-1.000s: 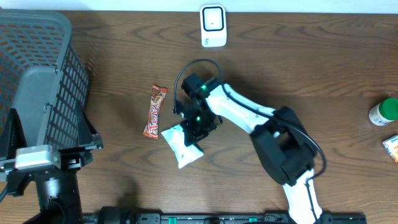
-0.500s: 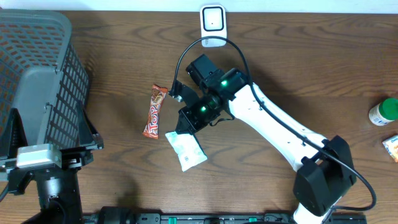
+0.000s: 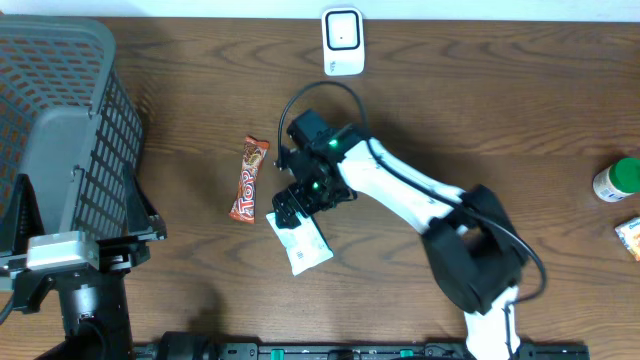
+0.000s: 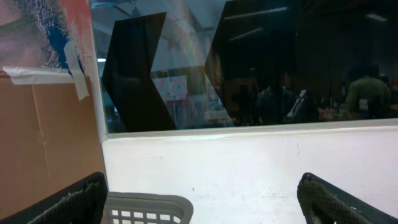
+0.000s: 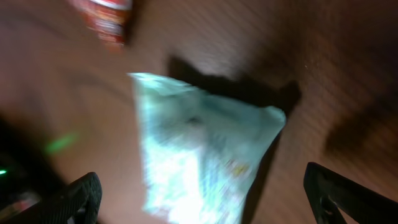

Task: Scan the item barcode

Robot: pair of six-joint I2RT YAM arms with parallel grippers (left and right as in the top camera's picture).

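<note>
Right gripper (image 3: 291, 204) hangs over the upper end of the white packet (image 3: 300, 243). In the wrist view we see its two fingers (image 5: 78, 199) spread wide with nothing clamped between them (the picture is blurred, so we cannot tell whether a tip touches the wrapper). The packet lies flat on the wooden table (image 3: 480, 110), just beside the lower end of a red-brown candy bar (image 3: 248, 180). We find the white barcode scanner (image 3: 342, 40) at the table's far edge, well apart from the packet. Left gripper (image 4: 205, 205) faces a white wall (image 4: 249, 162) and a window (image 4: 280, 62), its fingers likewise apart and empty, with the rim of the grey basket (image 3: 60, 110) showing low between them. A green-capped bottle (image 3: 618, 180) stands at the right edge.
</note>
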